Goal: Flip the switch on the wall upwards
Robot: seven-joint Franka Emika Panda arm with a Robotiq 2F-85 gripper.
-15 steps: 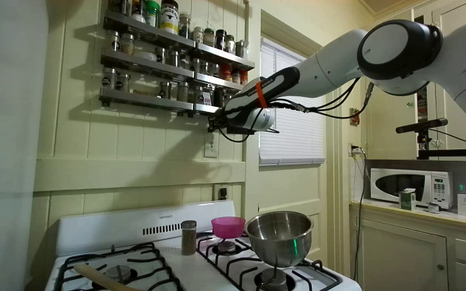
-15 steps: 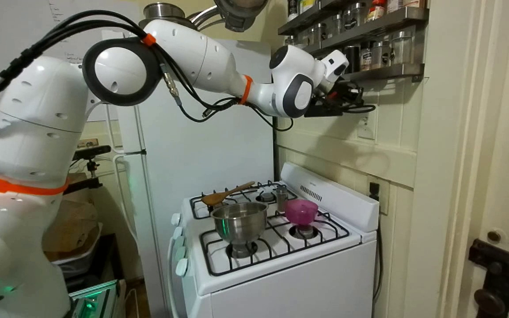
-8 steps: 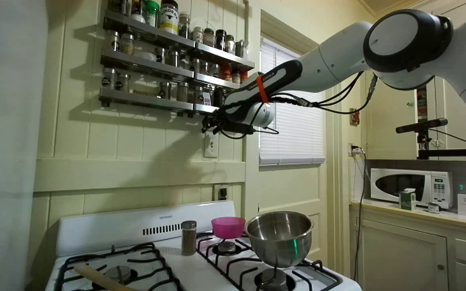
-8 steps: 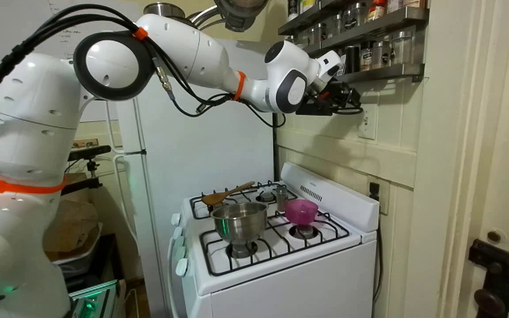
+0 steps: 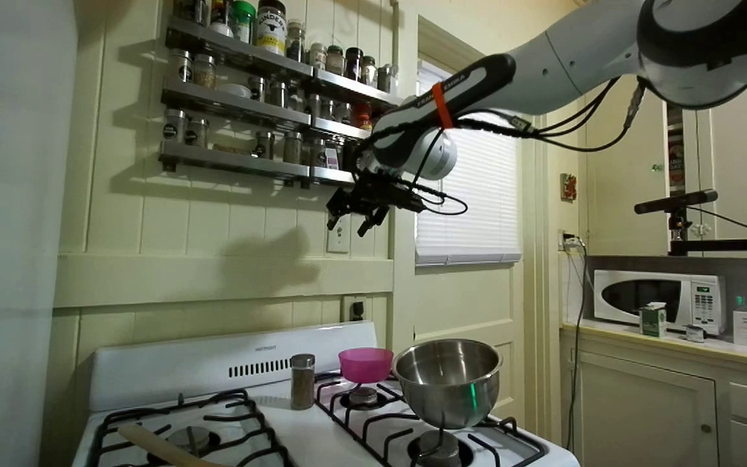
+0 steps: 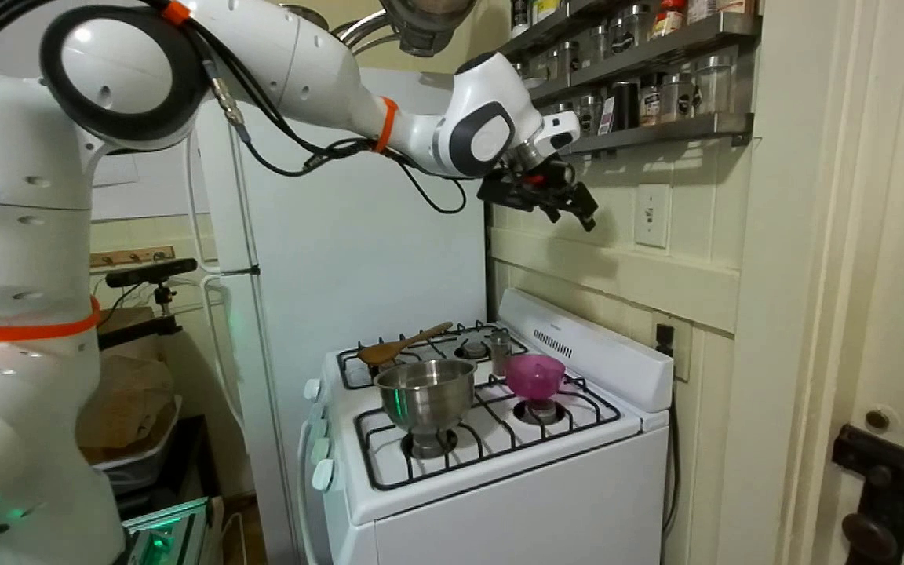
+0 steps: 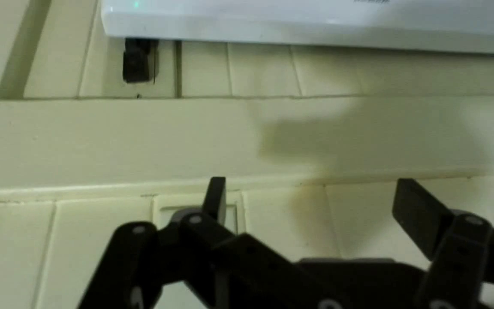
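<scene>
1. The black two-fingered gripper (image 5: pixel 347 228) is hanging apart from the pale cream-yellow wall (image 5: pixel 244 224) of boards, its fingers (image 7: pixel 418 212) spread and grasping nothing.
2. The small pale cream rectangular switch (image 6: pixel 653 216) is sitting on that wall below the stainless-steel spice shelves (image 5: pixel 237 161), just above the trim ledge (image 5: pixel 153 279); in the wrist view one finger is partly hiding it. Its dark toggle (image 6: pixel 648 213) is looking too small to read.
3. The step seems to be lining up with the toggle. If that is pointing down, good work is calling for one fingertip set just beneath it, then a short lift without pressing hard into the wall.
4. Bringing the fingers together first would probably be giving a stiffer tip; an overlong stroke would be risking the shelves.
5. Those shelves are carrying rows of small glass jars (image 5: pixel 205 71), some showing seasonings. On the white stove (image 5: pixel 334 447), a lidded clear jar (image 5: pixel 303 386) is holding brownish seasoning, a shiny steel bowl (image 5: pixel 448 399) is showing only bare inner walls, and a round translucent pink bowl (image 5: pixel 366 366) is sitting nearer the wall, its contents hidden.
</scene>
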